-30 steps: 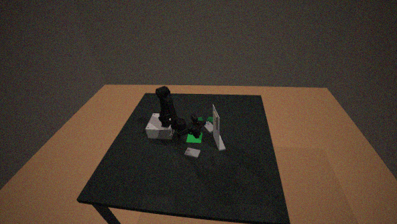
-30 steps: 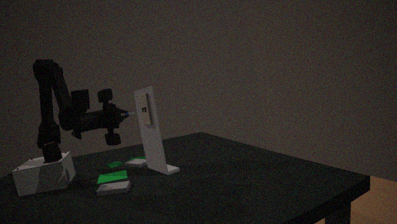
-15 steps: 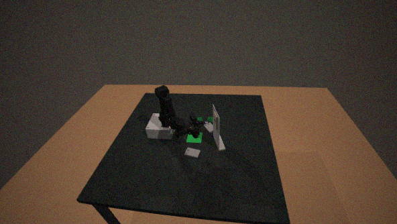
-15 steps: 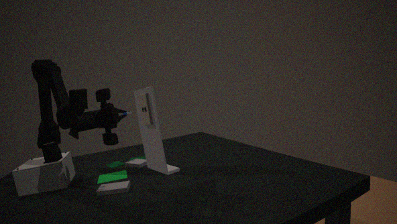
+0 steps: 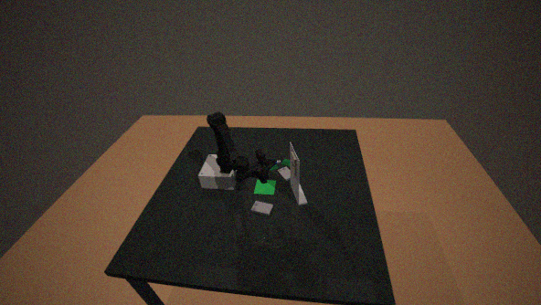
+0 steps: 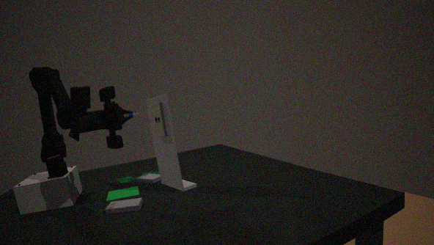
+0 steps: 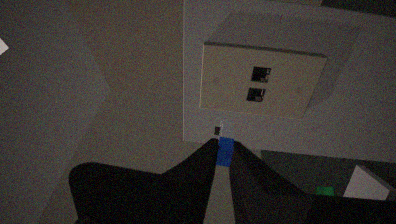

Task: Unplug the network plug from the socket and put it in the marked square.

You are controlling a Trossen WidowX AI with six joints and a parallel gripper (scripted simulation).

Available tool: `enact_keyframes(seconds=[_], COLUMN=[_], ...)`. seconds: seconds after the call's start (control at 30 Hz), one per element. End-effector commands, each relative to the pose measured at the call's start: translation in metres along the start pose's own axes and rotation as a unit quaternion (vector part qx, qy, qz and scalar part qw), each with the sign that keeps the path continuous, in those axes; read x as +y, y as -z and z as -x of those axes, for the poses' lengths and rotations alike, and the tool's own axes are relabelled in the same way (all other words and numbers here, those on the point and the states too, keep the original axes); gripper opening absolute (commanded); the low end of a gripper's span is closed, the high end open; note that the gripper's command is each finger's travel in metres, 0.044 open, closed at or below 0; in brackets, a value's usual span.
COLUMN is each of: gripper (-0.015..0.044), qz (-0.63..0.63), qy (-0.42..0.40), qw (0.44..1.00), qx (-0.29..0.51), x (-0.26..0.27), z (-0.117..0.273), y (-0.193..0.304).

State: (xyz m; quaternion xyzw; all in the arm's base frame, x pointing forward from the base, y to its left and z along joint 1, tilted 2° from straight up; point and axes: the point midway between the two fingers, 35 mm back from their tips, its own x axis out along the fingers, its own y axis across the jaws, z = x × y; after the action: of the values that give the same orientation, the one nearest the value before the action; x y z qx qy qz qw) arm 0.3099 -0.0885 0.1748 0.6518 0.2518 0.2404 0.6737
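Observation:
The network plug (image 6: 131,114) (image 7: 225,151), blue with a clear front end, is out of the socket, in the air in front of the upright panel (image 5: 294,171) (image 6: 168,158) (image 7: 350,115). My gripper (image 5: 277,163) (image 6: 130,115) (image 7: 223,146) is shut on it, with a visible gap between the plug and the panel. The plug's tab is too small to make out. The beige socket plate (image 6: 157,125) (image 7: 225,82) has two dark openings, both empty. A bright green square (image 5: 265,187) (image 6: 123,193) lies on the table, below and behind the fingertips, nearer the arm's base.
A pale flat block (image 5: 261,208) (image 6: 124,206) lies beside the green square. Another pale block (image 5: 284,172) (image 6: 149,178) lies near the panel's foot, with darker green patches (image 5: 286,162) (image 6: 126,180) close by. The arm's white base (image 5: 217,182) (image 6: 48,194) stands at the left.

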Motion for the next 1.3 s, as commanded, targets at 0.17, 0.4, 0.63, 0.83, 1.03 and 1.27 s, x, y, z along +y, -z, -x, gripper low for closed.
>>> enact_keyframes(seconds=[0.17, 0.4, 0.63, 0.83, 1.03, 1.27], gripper=[0.0000, 0.0000, 0.0000, 0.0000, 0.0000, 0.0000], qz=[0.006, -0.020, -0.068, -0.104, -0.136, -0.167], qy=[-0.002, 0.013, 0.046, 0.079, 0.117, 0.164], qw=[1.000, 1.000, 0.996, 0.989, 0.979, 0.964], qx=[0.001, -0.015, -0.047, -0.073, -0.100, -0.130], x=[0.022, 0.016, -0.001, -0.017, -0.035, -0.057], z=[0.007, -0.004, -0.022, -0.034, -0.043, -0.049], y=[0.007, 0.010, 0.018, 0.027, 0.037, 0.052])
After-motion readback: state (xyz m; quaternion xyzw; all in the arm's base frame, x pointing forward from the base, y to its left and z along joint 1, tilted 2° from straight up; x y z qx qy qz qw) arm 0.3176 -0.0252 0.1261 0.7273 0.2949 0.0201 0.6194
